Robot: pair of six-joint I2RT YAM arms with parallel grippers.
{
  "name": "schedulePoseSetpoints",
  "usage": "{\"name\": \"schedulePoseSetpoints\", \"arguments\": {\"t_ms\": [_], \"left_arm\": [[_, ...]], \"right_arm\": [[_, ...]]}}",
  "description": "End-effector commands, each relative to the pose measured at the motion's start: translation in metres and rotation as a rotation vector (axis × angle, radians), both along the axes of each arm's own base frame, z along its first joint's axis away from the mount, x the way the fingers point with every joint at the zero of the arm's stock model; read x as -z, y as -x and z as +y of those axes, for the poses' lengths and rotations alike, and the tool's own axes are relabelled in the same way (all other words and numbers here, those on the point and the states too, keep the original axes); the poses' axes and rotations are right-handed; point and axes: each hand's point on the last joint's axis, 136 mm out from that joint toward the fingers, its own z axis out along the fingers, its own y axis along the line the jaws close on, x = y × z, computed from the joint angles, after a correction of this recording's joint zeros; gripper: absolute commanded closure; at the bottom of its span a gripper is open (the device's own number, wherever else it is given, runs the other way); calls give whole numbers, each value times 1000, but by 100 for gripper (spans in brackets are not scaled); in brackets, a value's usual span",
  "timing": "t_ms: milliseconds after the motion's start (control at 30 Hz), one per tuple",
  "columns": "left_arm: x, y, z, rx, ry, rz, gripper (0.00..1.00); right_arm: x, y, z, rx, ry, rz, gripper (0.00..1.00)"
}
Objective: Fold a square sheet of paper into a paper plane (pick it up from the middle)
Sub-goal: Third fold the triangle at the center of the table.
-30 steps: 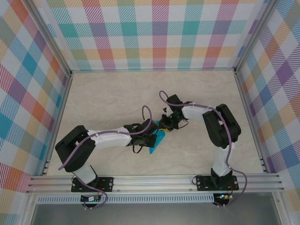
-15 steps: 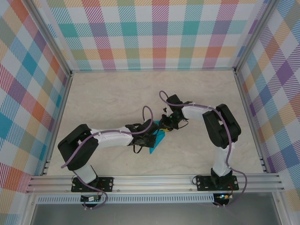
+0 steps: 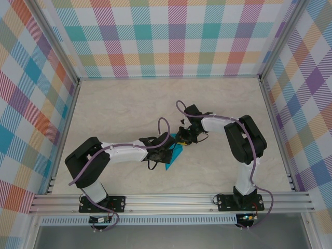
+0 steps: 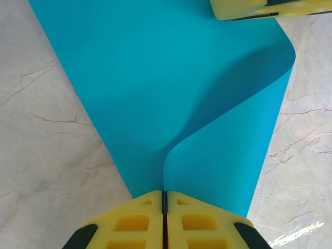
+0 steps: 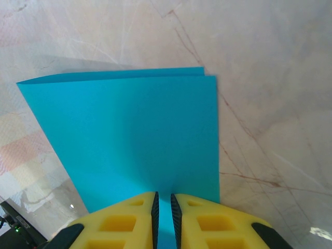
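Note:
The teal-blue sheet of paper (image 3: 175, 154) lies mid-table, folded over on itself into a narrower strip. My left gripper (image 4: 164, 194) is shut on one edge of the top layer (image 4: 228, 155), which curls up off the layer below. Seen from above, the left gripper (image 3: 167, 150) is at the paper's left side. My right gripper (image 5: 163, 199) rests at the paper's (image 5: 135, 135) other end, its jaws a narrow slit apart with the flat paper showing through the gap. One of its yellow fingers (image 4: 249, 8) presses on the paper's far end. From above, the right gripper (image 3: 185, 136) meets the paper's upper tip.
The marble-patterned table (image 3: 124, 109) is walled by checked panels (image 3: 171, 36) at the back and both sides. An aluminium rail (image 3: 171, 199) runs along the near edge by the arm bases. Free room lies all round the paper.
The left arm's rear links have shifted very slightly. Both grippers and the paper stay where they were.

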Motion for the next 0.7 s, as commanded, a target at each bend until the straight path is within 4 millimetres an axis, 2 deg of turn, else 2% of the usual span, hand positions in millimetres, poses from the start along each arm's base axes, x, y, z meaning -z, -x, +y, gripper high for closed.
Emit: {"name": "schedulePoseSetpoints", "arguments": {"t_ms": [0,300,633,667], "left_arm": [[-14,-14,-1,-17,14,-44,92],[-29,-18,-3,-24,60,-97,91],[-15,-17,-1,-27,19,-62,91],[-9,-13,6,-30,-14,-38,91]], "right_arm": [[32,15,-16,1,112,61,81],[33,15,-17,4,115,62,81],[32,15,-17,6,117,62,81],[32,15,-17,7,117,63,81]]}}
